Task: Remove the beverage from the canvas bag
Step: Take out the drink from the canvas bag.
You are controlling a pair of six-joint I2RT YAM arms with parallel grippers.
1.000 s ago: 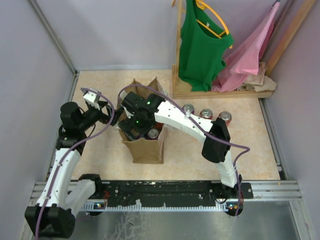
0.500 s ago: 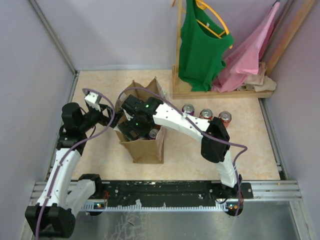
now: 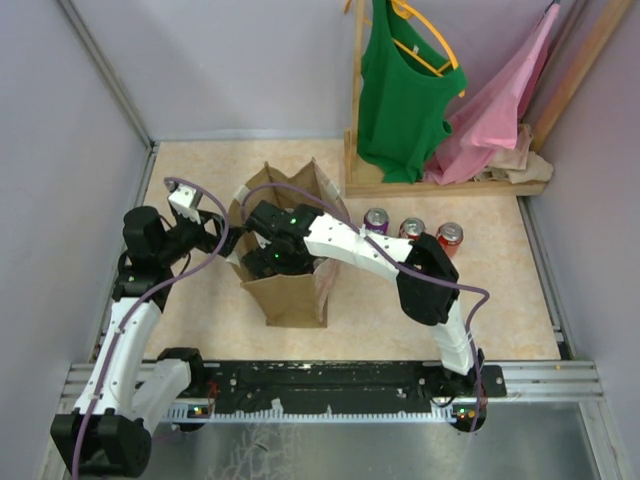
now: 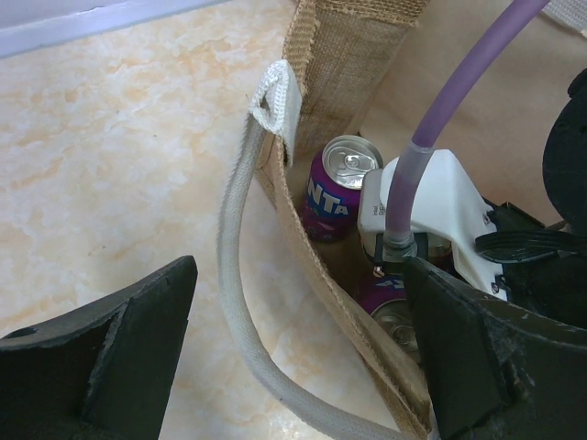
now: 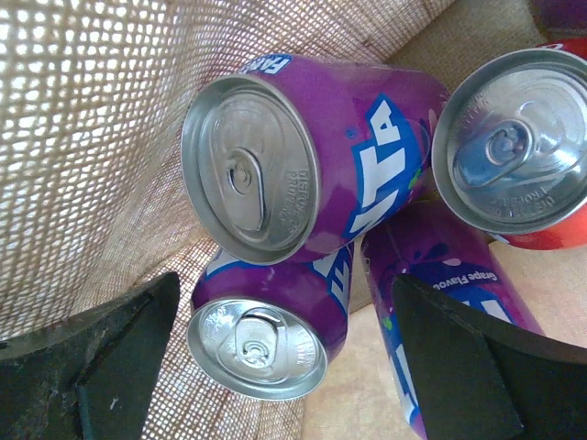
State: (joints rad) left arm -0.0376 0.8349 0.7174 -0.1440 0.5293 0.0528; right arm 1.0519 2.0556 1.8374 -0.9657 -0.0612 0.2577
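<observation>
The right gripper [image 5: 284, 353] is positioned open inside the tall tan canvas bag [image 3: 285, 297], above purple aluminium cans [image 5: 312, 165]. The left gripper [image 4: 293, 357] is held open at its left side

Bright even light, soft shadows, glowing through the canvas bag [image 5: 83, 110] weave (near foreground soft)

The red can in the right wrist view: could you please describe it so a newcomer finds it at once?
Find the tall tan-brown canvas bag standing mid-scene in the top view. Among the drink cans inside it, the red aluminium can shows at the right wrist view's upper right, silver top facing the camera. Its side is red; the neighbouring purple soda cans are not.
</observation>
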